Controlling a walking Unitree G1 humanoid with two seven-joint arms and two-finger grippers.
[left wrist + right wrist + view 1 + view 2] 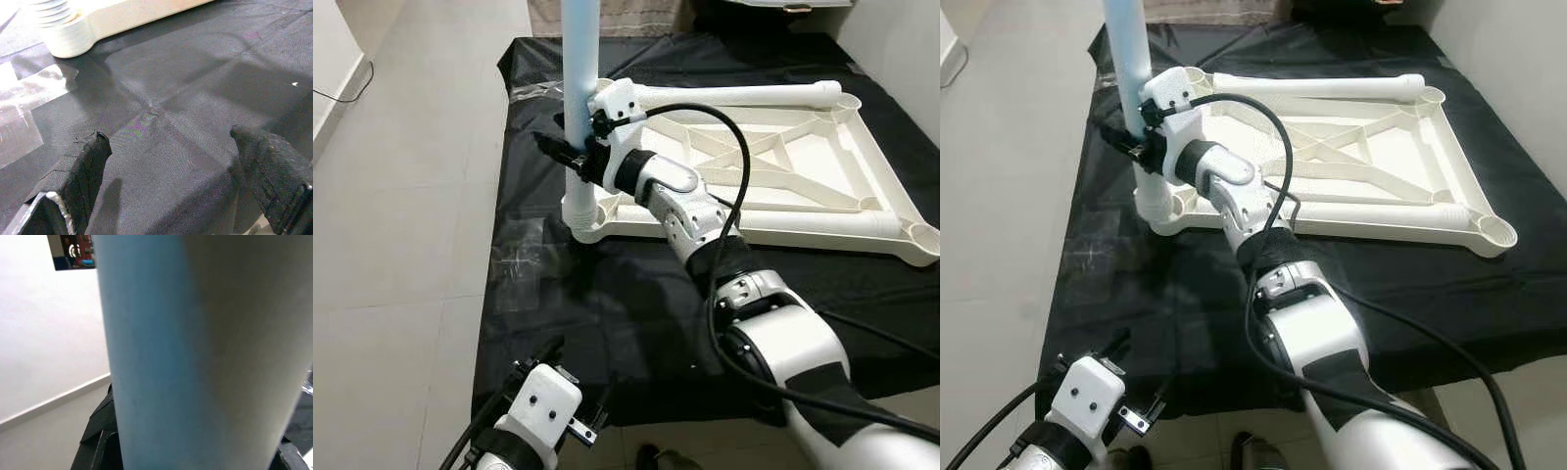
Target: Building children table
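Note:
A white children's table top point(783, 166) lies upside down on a black cloth point(636, 294). A light blue table leg point(579, 59) is held upright at the socket point(582, 211) at its near left corner. My right gripper point(570, 147) is shut on this leg just above the socket. In the right wrist view the blue leg point(195, 357) is very close between the fingers. My left gripper point(578, 370) hovers low over the cloth's near edge. It is open, with bare cloth between its fingers point(88, 166).
A sheet of clear plastic wrap point(519, 259) lies on the cloth left of the socket. Pale floor tiles point(401, 196) stretch to the left. A white wall point(901, 39) stands close at the right. The table top's other corner sockets point(920, 240) are open.

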